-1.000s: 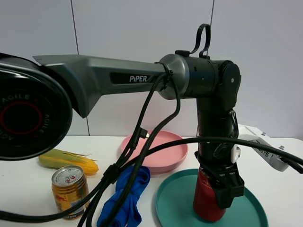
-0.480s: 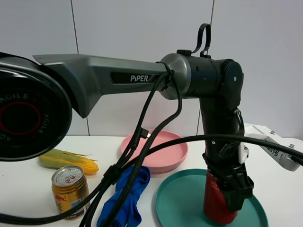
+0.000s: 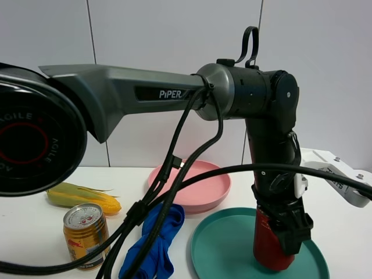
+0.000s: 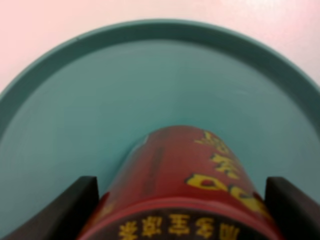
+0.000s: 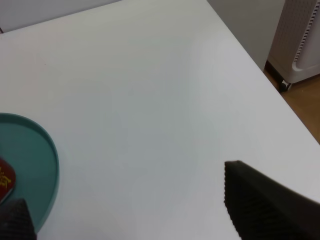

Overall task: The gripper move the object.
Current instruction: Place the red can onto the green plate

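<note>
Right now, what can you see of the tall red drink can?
The tall slim red metal drink can has gold lettering and a shiny, smooth side. It stands about upright over the round teal plate. The black left gripper clamps its upper part from both sides and hides its top. Whether its base touches the plate or hangs just above it is unclear.

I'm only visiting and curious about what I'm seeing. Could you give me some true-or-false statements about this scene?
1. The hand grips the red can over the teal plate. True.
2. The gold can sits in the pink plate. False: it stands on the table, beside the blue cloth.
3. The corn lies on the table. True.
4. The pink plate holds the blue cloth. False: it lies on the table.
</note>
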